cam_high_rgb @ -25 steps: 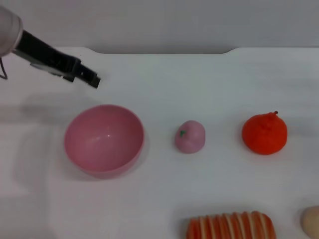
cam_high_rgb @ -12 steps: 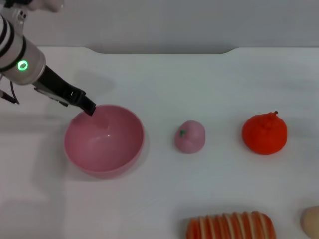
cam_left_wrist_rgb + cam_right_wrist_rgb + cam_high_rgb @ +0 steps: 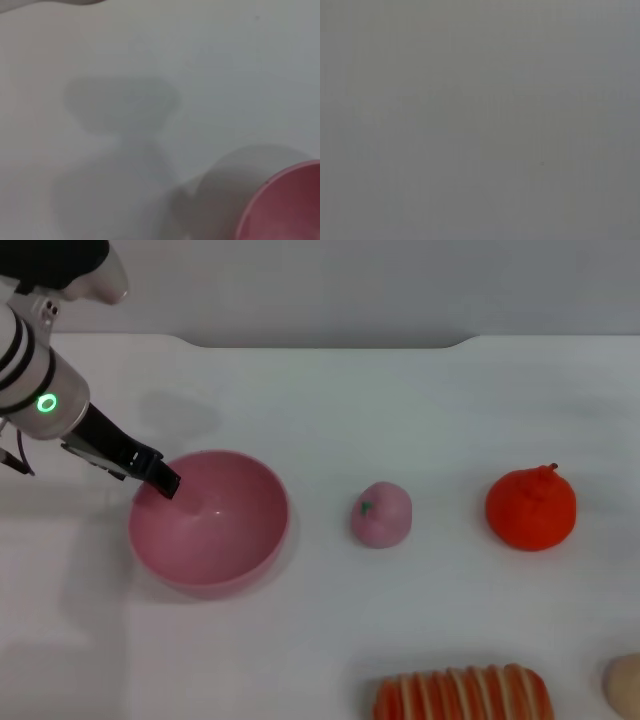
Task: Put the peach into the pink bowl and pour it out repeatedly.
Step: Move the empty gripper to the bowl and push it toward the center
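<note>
The pink bowl [image 3: 209, 521] stands upright on the white table at the left, with nothing in it. The peach [image 3: 381, 514], small and pale pink with a green stem mark, lies on the table to the right of the bowl, apart from it. My left gripper [image 3: 163, 482] reaches down from the upper left, its dark tip at the bowl's far-left rim. The left wrist view catches only a slice of the bowl's rim [image 3: 280, 205] and shadows on the table. My right gripper is not in view; its wrist view is plain grey.
A bright orange-red fruit [image 3: 531, 508] sits at the right. A striped orange-and-cream item [image 3: 463, 695] lies at the front edge, with a pale round thing [image 3: 625, 685] at the front right corner. The table's back edge [image 3: 320, 340] runs across the top.
My left arm has come down and forward from the back left, bringing its gripper tip from behind the bowl to the bowl's far-left rim. Bowl, peach and the other items stayed put.
</note>
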Tool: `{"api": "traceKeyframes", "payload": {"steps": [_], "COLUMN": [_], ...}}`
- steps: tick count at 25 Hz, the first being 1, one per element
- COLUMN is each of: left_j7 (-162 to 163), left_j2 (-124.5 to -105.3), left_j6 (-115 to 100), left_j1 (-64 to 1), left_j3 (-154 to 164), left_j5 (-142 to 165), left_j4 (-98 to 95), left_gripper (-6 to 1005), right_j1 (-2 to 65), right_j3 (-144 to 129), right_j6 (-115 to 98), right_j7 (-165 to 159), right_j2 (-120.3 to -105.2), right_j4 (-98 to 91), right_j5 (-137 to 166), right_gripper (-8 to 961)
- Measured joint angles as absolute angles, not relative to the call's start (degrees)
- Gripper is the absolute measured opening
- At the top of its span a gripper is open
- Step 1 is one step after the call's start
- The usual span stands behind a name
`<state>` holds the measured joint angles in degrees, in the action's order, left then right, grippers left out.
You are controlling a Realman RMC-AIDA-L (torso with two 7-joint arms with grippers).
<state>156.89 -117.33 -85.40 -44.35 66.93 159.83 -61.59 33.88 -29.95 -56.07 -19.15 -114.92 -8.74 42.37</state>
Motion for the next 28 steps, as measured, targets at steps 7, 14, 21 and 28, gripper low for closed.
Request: {"api": "traceKeyframes", "payload": {"steps": [7, 14, 21, 28], "left_j7": [156.8, 156.8, 156.8, 158.0], "left_j2": [-117.38, -117.64, -117.75, -117.73], "left_j6": [-83.5, -81.6, -80.6, -79.6], "left_j1": [-44.0, -43.6, -43.1, -42.9], "left_j3": [67.3, 68.4, 68.4, 68.5], "left_j5": [160.4, 160.3, 160.1, 160.3], "left_j4": [-59.4, -57.2, -56.6, -56.6], "left_gripper": [644, 638, 632, 626], "right_j1": [34.1, 34.4, 34.5, 34.5], "right_j3": [-30.0, -29.9, -29.9, -29.8], "right_j6": [-56.1, -56.0, -55.9, -55.9], "right_j7": [-19.2, -19.1, -19.1, -19.1], "right_j2": [-114.97, -114.83, -114.72, -114.7], "right_j4": [-8.2, -8.0, -7.9, -7.9], "right_j5": [42.4, 42.4, 42.4, 42.4], "right_gripper": [413, 413, 413, 413]}}
